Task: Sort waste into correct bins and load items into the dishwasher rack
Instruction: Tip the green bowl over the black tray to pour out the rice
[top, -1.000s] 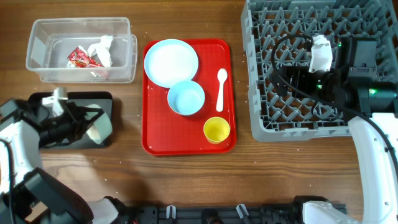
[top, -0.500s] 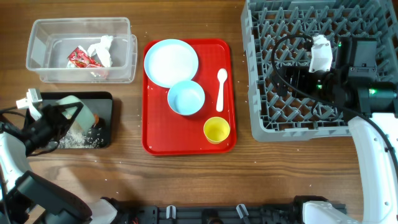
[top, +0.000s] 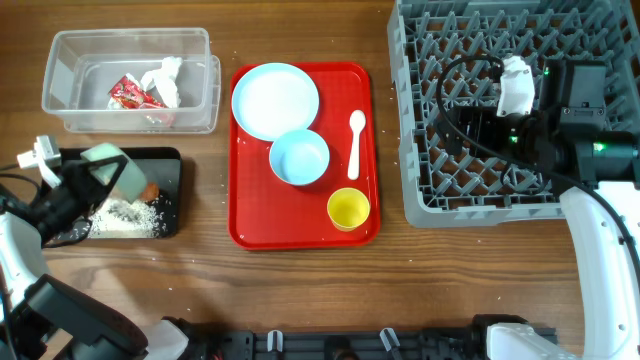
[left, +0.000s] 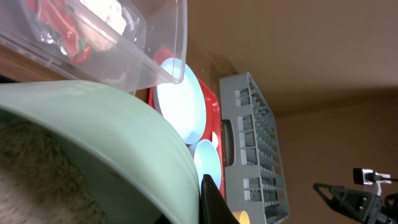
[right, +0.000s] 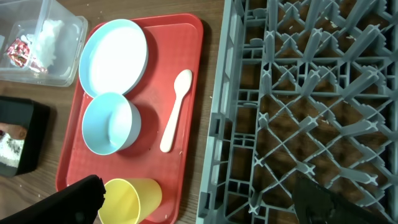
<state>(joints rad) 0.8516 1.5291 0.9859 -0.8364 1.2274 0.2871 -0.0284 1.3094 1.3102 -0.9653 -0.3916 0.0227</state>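
1. Pinches left gripper jaws tight on pale green bowl, tipped over black tray, near left.
2. Holds right gripper wide, empty, over dishwasher rack, right.
3. Risks scattering rice beyond tray if bowl swings while tilted.

A flat red serving tray lies centre-table on the brown wooden table, long side toward twelve o'clock.
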